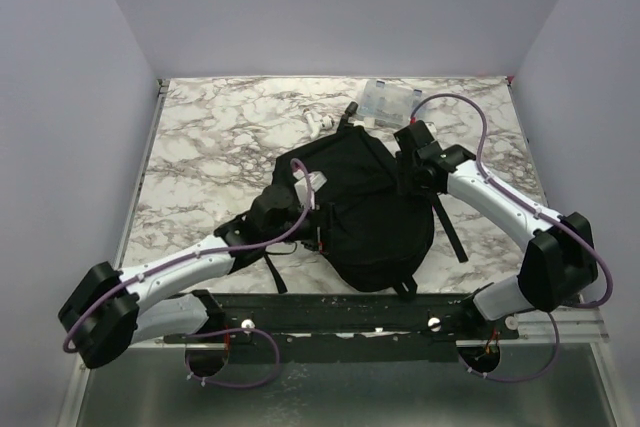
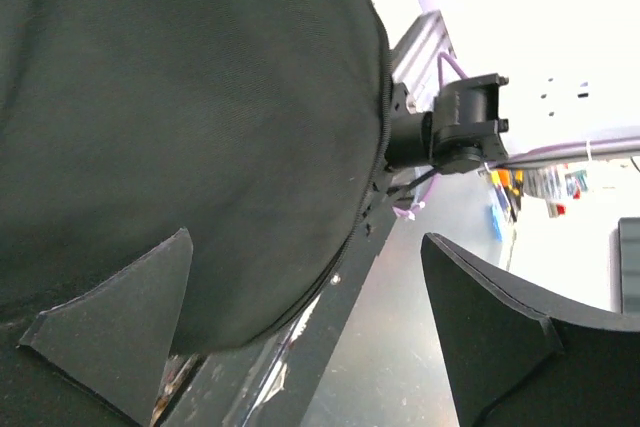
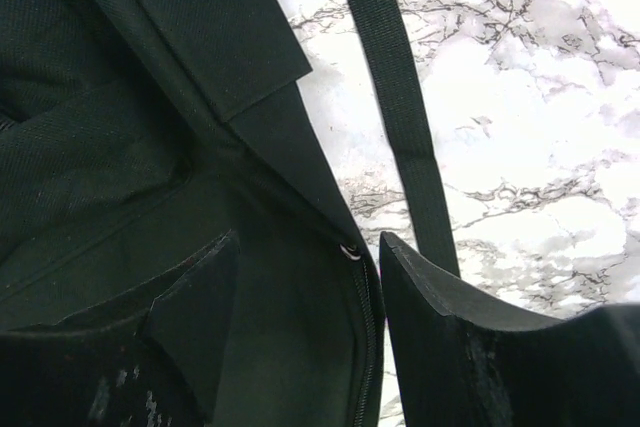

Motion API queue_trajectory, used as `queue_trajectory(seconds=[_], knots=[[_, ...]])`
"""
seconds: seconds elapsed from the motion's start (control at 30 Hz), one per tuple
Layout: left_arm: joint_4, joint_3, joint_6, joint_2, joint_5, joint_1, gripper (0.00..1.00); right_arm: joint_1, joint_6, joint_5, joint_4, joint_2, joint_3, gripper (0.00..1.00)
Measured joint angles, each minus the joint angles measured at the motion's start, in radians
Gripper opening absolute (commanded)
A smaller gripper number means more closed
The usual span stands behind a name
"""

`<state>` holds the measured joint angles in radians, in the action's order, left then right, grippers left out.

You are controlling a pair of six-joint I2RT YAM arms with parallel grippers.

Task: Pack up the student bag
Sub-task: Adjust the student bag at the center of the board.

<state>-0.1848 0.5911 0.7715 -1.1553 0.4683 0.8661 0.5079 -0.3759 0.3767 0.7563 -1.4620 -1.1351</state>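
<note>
The left gripper's (image 2: 310, 342) black wedge-shaped fingers fill the bottom of its wrist view. They stand wide apart and hold nothing, with one pad beside the bulging flank of the large black soft fabric student bag (image 2: 180, 127). The right gripper's (image 3: 345, 342) fingers also stand apart. They straddle the bag's zip-lined edge (image 3: 367, 312), one over the fabric and one over the stone, with no pinch on it yet.

The bag lies slumped in the middle of the white-and-grey marble tabletop (image 1: 220, 137), close to the black rail at the near edge (image 1: 330, 312). It looks limp and light, so it will likely fold and sag wherever it is lifted. The fabric is coarse rather than slippery. The stiffened zip edge or a flat black webbing strap (image 3: 400, 117) looks the surest hold, since broad cloth would merely bunch.

For room, bare marble shows to the bag's far left and behind it. A small clear plastic compartment box (image 1: 390, 99) sits near the back edge. The walls close in on three sides, and the loose straps could snag on the rail.
</note>
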Motion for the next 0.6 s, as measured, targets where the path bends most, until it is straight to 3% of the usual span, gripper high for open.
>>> queue_trajectory(seconds=[0.27, 0.4, 0.6], knots=[[0.063, -0.188, 0.129, 0.29, -0.172, -0.059, 0.94, 0.037, 0.027, 0.051, 0.0, -0.066, -0.001, 0.52], [0.106, -0.24, 0.162, 0.41, -0.273, -0.089, 0.92, 0.051, 0.029, 0.109, 0.003, -0.146, -0.01, 0.37], [0.127, -0.245, 0.186, 0.37, -0.338, -0.109, 0.84, 0.063, -0.015, 0.221, 0.03, -0.193, -0.042, 0.25]])
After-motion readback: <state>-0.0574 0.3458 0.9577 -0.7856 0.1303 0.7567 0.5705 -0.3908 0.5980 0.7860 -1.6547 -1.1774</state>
